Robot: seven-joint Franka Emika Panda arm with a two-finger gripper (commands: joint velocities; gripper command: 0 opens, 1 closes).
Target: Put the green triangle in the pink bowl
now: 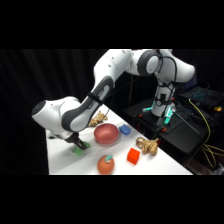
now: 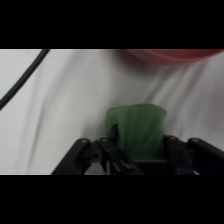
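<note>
Near front edge: orange-red fruit ball (image 1: 105,164), red cube (image 1: 133,156). Gripper (image 1: 78,143) down at tabletop (image 1: 60,162) left side, fingers pinching green triangle (image 2: 137,131), apparently not yet lifted. Pink bowl (image 1: 106,134) just beyond, empty. Carry and drop remain. Short open path between; blue block (image 1: 124,129), toys farther back.

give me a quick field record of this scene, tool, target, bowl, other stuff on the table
tool: low over the table's left part, fingers either side of the green triangle
green triangle: on the white table, between the fingers
pink bowl: upright, right of the triangle; its rim shows at the wrist view's top
blue block: right of the bowl
red cube: near the front edge
orange ball with green top: front, left of the cube
task state: triangle not yet in bowl
</note>
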